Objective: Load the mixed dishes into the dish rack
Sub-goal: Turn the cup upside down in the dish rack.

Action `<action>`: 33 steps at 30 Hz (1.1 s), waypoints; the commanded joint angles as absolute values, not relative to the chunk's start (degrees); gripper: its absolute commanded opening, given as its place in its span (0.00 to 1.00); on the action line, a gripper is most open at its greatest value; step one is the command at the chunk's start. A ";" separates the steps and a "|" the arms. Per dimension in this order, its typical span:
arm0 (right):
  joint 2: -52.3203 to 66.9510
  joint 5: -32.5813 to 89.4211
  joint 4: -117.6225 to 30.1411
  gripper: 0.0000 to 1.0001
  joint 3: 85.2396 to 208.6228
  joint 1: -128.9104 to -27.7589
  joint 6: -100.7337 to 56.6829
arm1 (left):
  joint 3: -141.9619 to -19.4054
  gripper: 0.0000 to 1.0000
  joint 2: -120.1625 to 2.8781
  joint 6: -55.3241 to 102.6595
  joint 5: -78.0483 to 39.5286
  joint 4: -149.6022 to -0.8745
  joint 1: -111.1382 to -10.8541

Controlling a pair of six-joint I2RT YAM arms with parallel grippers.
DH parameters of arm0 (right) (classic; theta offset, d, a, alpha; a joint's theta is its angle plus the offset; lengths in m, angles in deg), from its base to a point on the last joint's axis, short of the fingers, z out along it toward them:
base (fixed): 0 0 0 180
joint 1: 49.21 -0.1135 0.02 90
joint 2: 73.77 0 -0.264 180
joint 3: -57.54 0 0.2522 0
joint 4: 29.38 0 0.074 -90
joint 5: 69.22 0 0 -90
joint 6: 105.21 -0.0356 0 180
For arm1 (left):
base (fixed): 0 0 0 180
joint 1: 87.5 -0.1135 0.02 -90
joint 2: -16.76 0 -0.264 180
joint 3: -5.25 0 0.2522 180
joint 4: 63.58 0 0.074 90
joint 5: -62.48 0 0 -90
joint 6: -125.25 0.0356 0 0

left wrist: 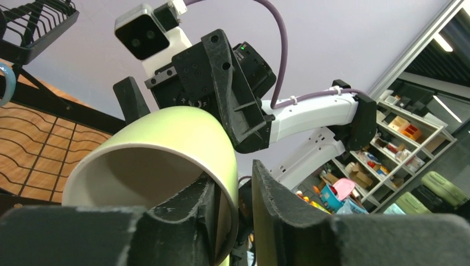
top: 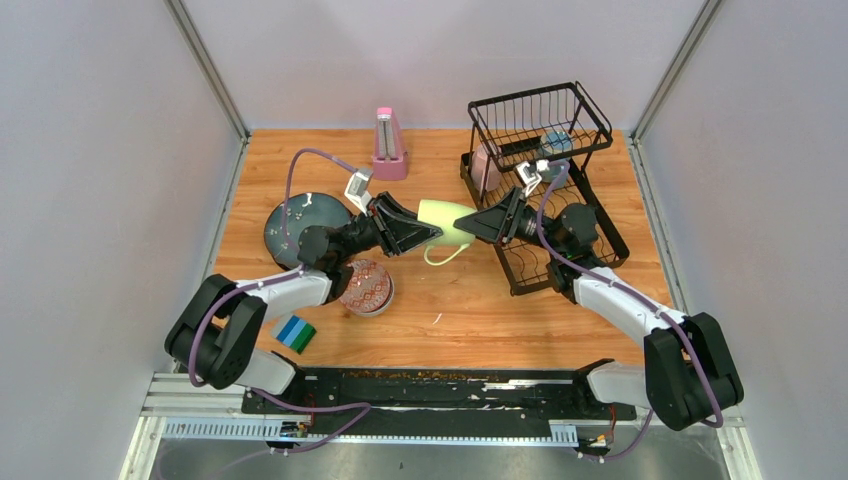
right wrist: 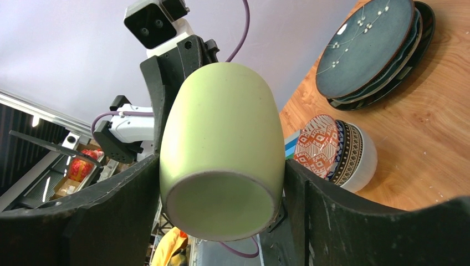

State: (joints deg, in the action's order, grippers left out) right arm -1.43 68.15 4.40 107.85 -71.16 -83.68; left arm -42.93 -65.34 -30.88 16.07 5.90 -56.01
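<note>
Pale green mug [top: 447, 220] is mid-air btwn both grippers. R gripper [top: 472, 225] clamps its base, fingers either side. L gripper [top: 432, 234] straddles the rim: one finger inside, outer finger off the wall, loose. Dish rack [top: 600, 250] behind R gripper.

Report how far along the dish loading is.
Done: a pink-white mug and a blue-grey mug sit in the dish rack, at its basket end. In hand: the pale green mug hangs in mid-air at a handover. The right hand clamps its base, and the left hand straddles its rim with a gap showing. Left: the stacked plates and stacked bowls on the table.
</note>
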 commanded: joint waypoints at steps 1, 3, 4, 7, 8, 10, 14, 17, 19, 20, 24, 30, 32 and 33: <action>-3.55 65.24 4.27 0.39 108.50 -71.19 -82.57 | -45.85 0.37 -64.98 -31.84 15.02 11.35 -55.78; -4.39 64.13 3.08 0.38 107.82 -70.96 -82.49 | -45.60 0.42 -65.02 -31.90 15.06 11.36 -55.85; -4.81 63.58 2.72 0.37 107.45 -70.70 -82.53 | -45.52 0.43 -65.08 -31.99 15.08 11.35 -55.81; -5.86 62.61 1.77 0.34 106.76 -70.01 -82.42 | -45.45 0.49 -65.62 -32.28 15.34 11.21 -55.86; -6.25 62.37 1.26 0.34 106.64 -69.86 -82.26 | -45.44 0.50 -65.74 -32.39 15.36 11.23 -55.88; -7.03 61.91 0.08 0.34 106.54 -69.44 -81.81 | -45.37 0.51 -66.15 -32.54 15.53 11.12 -55.90; -8.10 61.49 -1.86 0.34 106.82 -69.07 -80.80 | -45.93 0.56 -66.57 -32.80 16.57 10.69 -56.11; -8.75 61.06 -3.34 0.33 107.02 -68.90 -79.98 | -46.70 0.60 -66.17 -31.84 17.80 9.04 -56.58; -9.41 60.72 -4.34 0.33 107.14 -68.84 -79.31 | -47.27 0.64 -65.49 -30.16 19.02 6.03 -56.97; -9.73 60.48 -5.13 0.33 107.30 -68.79 -78.91 | -47.60 0.66 -64.82 -29.58 19.78 3.49 -57.30; -11.72 59.00 -8.72 0.33 107.74 -68.58 -76.81 | -48.74 0.71 -62.42 -24.28 21.16 -7.31 -57.52; -15.32 54.94 -15.20 0.32 108.26 -68.37 -73.40 | -49.66 0.82 -58.90 -15.58 21.24 -19.91 -57.53; -16.30 53.88 -16.91 0.32 108.51 -68.41 -72.31 | -49.85 0.83 -57.81 -12.95 20.72 -23.94 -57.53; -16.65 53.43 -17.76 0.32 108.62 -68.41 -71.79 | -49.96 0.84 -57.44 -12.10 20.18 -26.60 -57.55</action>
